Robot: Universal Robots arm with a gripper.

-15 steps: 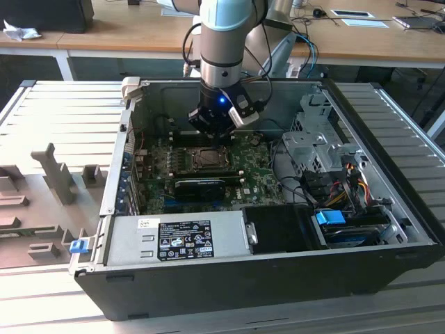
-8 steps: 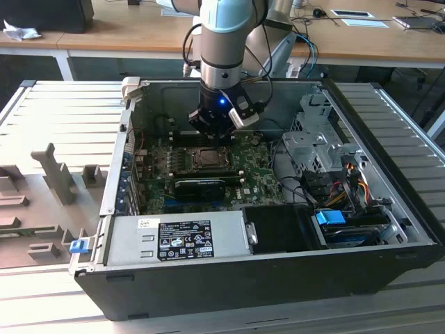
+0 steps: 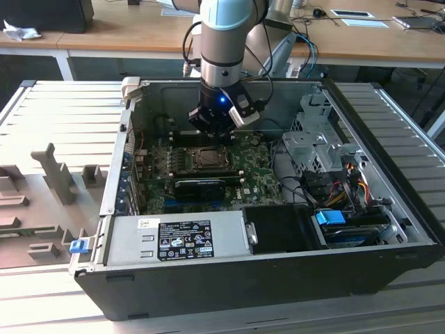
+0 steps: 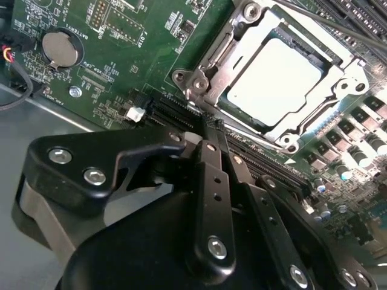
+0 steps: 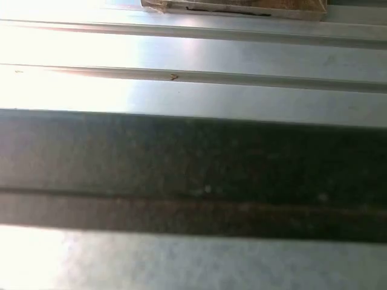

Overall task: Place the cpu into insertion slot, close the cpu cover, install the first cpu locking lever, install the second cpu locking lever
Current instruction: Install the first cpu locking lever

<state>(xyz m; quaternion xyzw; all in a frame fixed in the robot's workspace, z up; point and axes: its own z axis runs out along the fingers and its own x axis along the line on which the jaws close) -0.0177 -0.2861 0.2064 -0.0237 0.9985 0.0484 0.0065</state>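
The end effector (image 4: 211, 130) is seen in the second wrist view with its fingers (image 4: 213, 181) drawn together and nothing between them, the tips just beside the near edge of the insertion slot (image 4: 202, 81). The cpu (image 4: 275, 81) lies flat inside the slot, its pale face framed by the cpu cover (image 4: 242, 109), which is laid down over it. A coin cell (image 4: 59, 49) sits well apart on the green motherboard (image 4: 127, 66). In the exterior view the arm (image 3: 222, 42) is lowered into the open computer case (image 3: 208, 278), above the slot (image 3: 206, 157). Room around it is bounded by the case walls, the power supply (image 3: 177, 239) and the drive cage (image 3: 316, 142).
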